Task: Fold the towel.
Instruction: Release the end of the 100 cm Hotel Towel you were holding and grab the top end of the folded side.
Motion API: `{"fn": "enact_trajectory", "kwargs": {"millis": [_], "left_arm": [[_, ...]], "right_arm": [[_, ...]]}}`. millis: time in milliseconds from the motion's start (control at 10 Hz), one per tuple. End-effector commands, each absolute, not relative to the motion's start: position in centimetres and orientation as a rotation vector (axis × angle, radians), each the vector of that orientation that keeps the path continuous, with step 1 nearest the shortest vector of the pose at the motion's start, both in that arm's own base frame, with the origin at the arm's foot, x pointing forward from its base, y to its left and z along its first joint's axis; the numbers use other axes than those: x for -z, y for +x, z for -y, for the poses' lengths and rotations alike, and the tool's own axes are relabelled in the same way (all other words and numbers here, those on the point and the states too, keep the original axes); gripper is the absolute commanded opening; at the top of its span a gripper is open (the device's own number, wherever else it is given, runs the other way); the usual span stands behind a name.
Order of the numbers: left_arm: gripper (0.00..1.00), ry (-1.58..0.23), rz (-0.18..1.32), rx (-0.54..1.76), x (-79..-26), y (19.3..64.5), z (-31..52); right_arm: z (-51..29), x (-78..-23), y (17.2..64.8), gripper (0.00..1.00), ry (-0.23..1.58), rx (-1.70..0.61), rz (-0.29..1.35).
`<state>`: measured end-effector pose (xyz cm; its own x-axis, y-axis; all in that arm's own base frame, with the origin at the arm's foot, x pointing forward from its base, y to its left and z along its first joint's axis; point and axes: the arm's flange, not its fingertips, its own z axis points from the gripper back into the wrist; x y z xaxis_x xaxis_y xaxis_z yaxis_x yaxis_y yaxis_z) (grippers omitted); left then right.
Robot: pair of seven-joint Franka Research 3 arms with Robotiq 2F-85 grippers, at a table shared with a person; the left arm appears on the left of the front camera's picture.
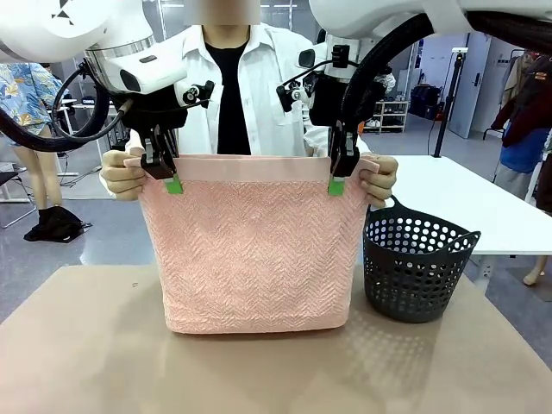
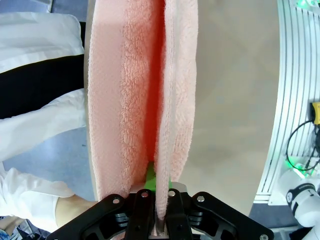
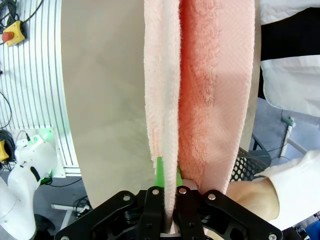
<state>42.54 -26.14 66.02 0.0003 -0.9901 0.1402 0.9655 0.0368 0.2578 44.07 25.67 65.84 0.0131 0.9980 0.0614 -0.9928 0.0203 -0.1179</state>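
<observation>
My left gripper (image 1: 173, 183) and right gripper (image 1: 335, 184) are both clamped on the top band of the towel (image 1: 254, 259), which hangs doubled below them. The person's hands (image 1: 123, 177) pinch the corners just outside my grippers, I judge to keep the edge level.

Robotics lab, open hall. White robot arms (image 1: 60, 30) over a tan surface (image 1: 86, 345); slotted aluminium frame (image 3: 35, 100) at 9 o'clock in right wrist view, yellow emergency-stop box (image 3: 12, 31) at 10, loose cables (image 3: 7, 107), grey floor (image 1: 103, 246), white table (image 1: 466, 198) at 3 o'clock in front view.
</observation>
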Motion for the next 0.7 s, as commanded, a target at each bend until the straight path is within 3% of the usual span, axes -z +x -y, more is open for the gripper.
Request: {"fn": "enact_trajectory", "kwargs": {"millis": [0,200,300,400,500,600], "left_arm": [[0.00,0.098,0.317,1.538,-66.1,42.5,26.0],[0.00,0.098,0.317,1.538,-66.1,42.5,26.0],[0.24,0.096,0.315,1.539,-66.0,42.5,26.1],[0.40,0.090,0.326,1.582,-66.5,42.3,26.0],[0.62,0.091,0.329,1.574,-66.9,42.1,26.1],[0.77,0.105,0.340,1.568,-67.5,41.8,26.2]], "right_arm": [[-25.4,-65.8,43.9,0.00,-0.038,-1.559,0.152],[-25.4,-65.8,43.9,0.00,-0.038,-1.559,0.152],[-25.7,-65.8,44.1,0.03,-0.046,-1.552,0.141],[-25.3,-66.2,43.9,0.37,-0.042,-1.547,0.166],[-25.1,-66.6,43.7,0.37,-0.044,-1.533,0.183],[-24.8,-67.1,43.4,0.71,-0.051,-1.525,0.194]]}}
